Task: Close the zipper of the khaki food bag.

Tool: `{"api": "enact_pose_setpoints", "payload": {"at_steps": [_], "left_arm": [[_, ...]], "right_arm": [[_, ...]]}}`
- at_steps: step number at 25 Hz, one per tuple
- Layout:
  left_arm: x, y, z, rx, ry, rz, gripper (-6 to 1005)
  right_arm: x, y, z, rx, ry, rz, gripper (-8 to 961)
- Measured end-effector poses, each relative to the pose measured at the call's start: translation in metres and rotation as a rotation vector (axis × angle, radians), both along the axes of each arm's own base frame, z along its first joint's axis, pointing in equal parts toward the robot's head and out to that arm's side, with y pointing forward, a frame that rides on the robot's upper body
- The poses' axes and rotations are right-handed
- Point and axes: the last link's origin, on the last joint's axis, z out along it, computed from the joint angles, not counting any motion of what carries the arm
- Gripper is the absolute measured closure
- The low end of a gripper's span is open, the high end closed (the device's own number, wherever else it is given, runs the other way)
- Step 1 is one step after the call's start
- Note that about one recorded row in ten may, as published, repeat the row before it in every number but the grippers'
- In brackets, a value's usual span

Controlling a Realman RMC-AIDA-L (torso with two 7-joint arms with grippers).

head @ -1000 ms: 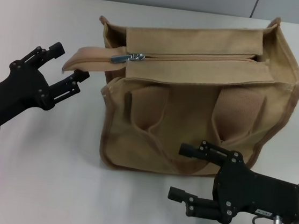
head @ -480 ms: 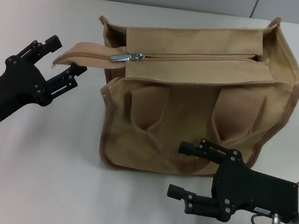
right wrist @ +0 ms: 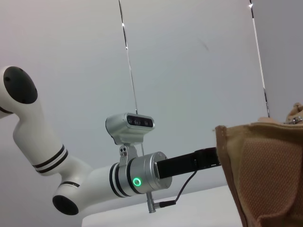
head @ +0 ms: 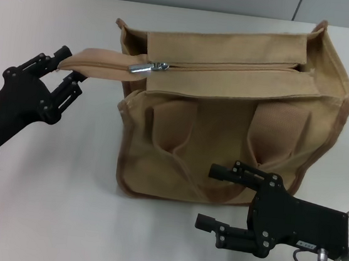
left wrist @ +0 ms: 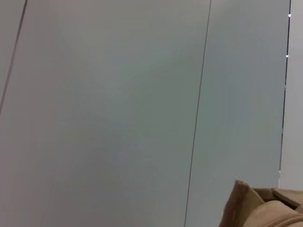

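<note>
The left claw [head: 69, 68] is closing its fingers on the tan strap [head: 97, 60] that sticks out from the end of the bag [head: 225, 130]. The silver pull tab [head: 148, 66] of the zipper [head: 232, 68] sits just beyond that strap, away from the claw. My advice: once gripped, keep the strap taut so the fabric stays flat. The right claw [head: 224, 199] waits open on the desk [head: 46, 204] just in front of the bag (nothing held). The bag's contents are hidden.

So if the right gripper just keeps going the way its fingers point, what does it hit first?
Probably nothing: the open right gripper points toward the robot's left, along the bag's front. Its upper finger overlaps the bag's lower edge in the head view, so brushing the fabric is possible; depth is unclear.
</note>
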Motion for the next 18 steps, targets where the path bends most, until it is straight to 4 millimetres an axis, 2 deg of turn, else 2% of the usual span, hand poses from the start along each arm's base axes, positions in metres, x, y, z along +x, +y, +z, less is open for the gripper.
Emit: {"api": "enact_pose_setpoints", "payload": {"at_steps": [6, 11, 16, 18], "left_arm": [[0.0011, -0.0028, -0.0005, 0.011, 0.002, -0.013, 597], [0.0039, -0.0066, -0.0033, 0.032, 0.013, -0.038, 866], [0.0058, -0.0085, -0.0061, 0.033, 0.006, -0.044, 943], [0.0072, -0.0082, -0.0073, 0.030, -0.001, -0.045, 958]], "right_arm": [[-0.0006, 0.0002, -0.0004, 0.000, 0.002, 0.000, 146], [-0.0015, 0.0007, -0.0005, 0.006, 0.012, -0.008, 146], [-0.0038, -0.0009, 0.0005, 0.003, 0.035, -0.006, 147], [-0.0090, -0.0037, 0.0056, 0.008, 0.097, -0.001, 147]]}}
